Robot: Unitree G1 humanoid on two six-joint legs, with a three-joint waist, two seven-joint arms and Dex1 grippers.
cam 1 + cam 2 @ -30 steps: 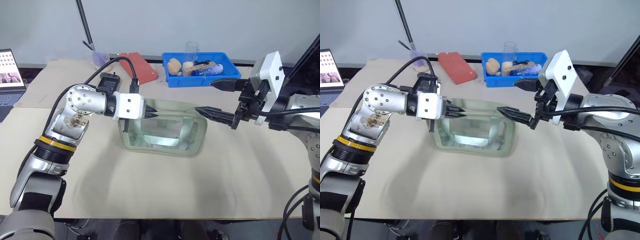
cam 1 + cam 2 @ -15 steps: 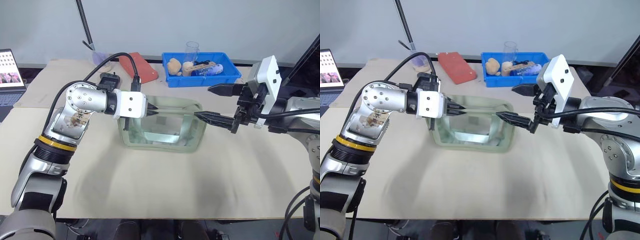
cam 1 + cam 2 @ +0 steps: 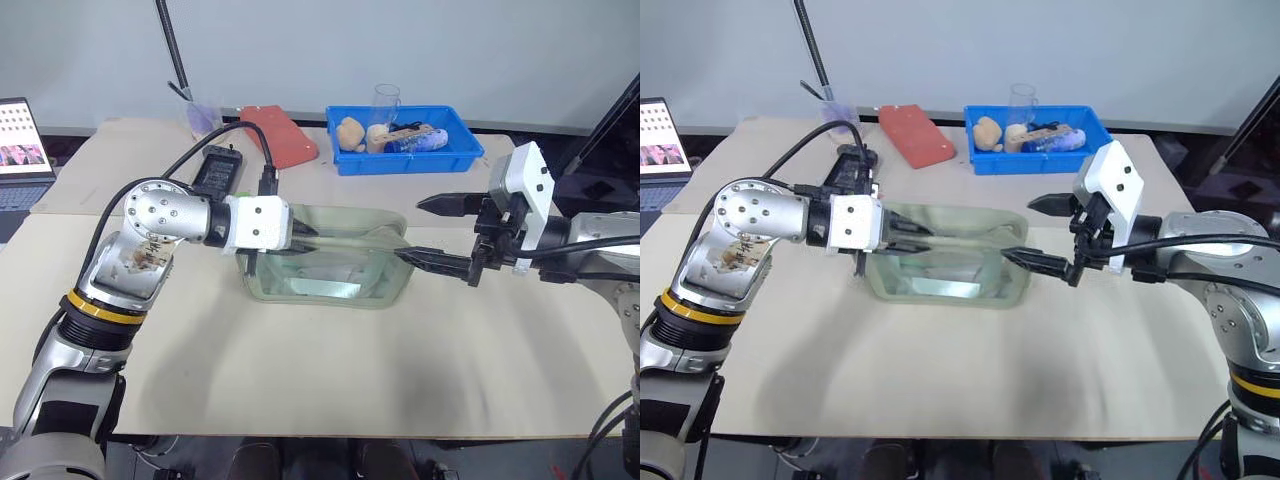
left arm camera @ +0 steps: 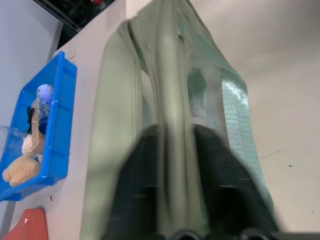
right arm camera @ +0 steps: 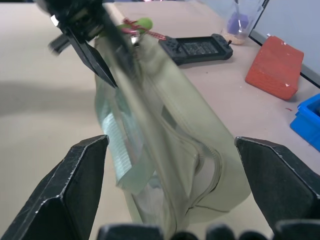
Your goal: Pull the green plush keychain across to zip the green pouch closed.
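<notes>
left gripper (image 3: 902, 236): at the pouch's left end, its two black fingers part-spread with a strip of the pouch's top between them in the left wrist view; whether it pinches that strip cannot be told.
right gripper (image 3: 428, 232): spread wide and holding nothing; its lower finger reaches level to the pouch's right end, the upper one hangs clear above the desk.
green pouch (image 3: 340, 265): lies mid-desk, nearer the far edge than the near one, long axis running left to right between the two grippers, clear window facing the near edge.
green plush keychain (image 5: 141, 23): a lime tuft with a reddish cord at the pouch's left end, just behind the left gripper, on the side toward the game controller (image 5: 197, 46).
key relation: the keychain sits at the left gripper's end, a whole pouch-length from the right gripper.
nearer arm: the left.
judged pull line: along the long axis, rightward toward the right gripper.
</notes>
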